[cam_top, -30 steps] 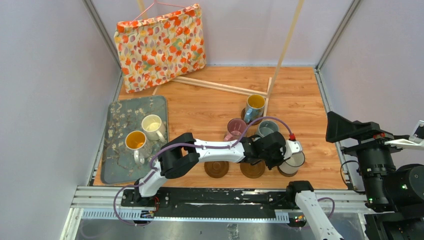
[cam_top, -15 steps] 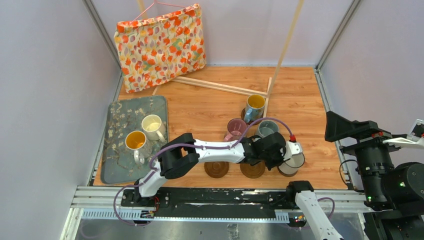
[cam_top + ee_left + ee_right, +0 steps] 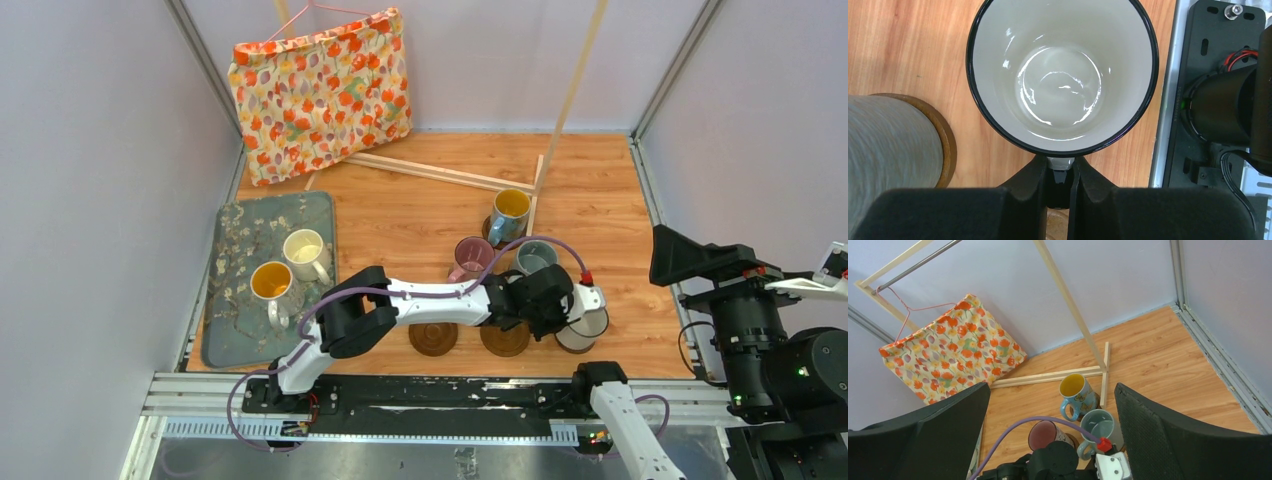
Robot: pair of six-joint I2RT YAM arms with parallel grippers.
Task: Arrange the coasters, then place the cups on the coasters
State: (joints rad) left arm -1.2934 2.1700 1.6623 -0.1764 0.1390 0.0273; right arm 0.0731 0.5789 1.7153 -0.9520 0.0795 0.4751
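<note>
Because the handle [image 3: 1060,162] is the slimmest part to pinch, we are holding the white cup [image 3: 1062,75] by it. The left fingers [image 3: 1030,187] are closed tight on either side, and the cup is standing upright just beyond their tips. To the left of the fingers a grey cup [image 3: 888,155] is sitting on its coaster [image 3: 946,145]. Behind the fingers two bare coasters [image 3: 433,338] are waiting. We are judging that the white cup is being settled on a coaster of its own; whether one is lying beneath it we cannot tell. The right fingers [image 3: 923,440] are spread wide, holding nothing, raised clear of the worktop [image 3: 600,200], leaving the left arm [image 3: 440,295] room.
</note>
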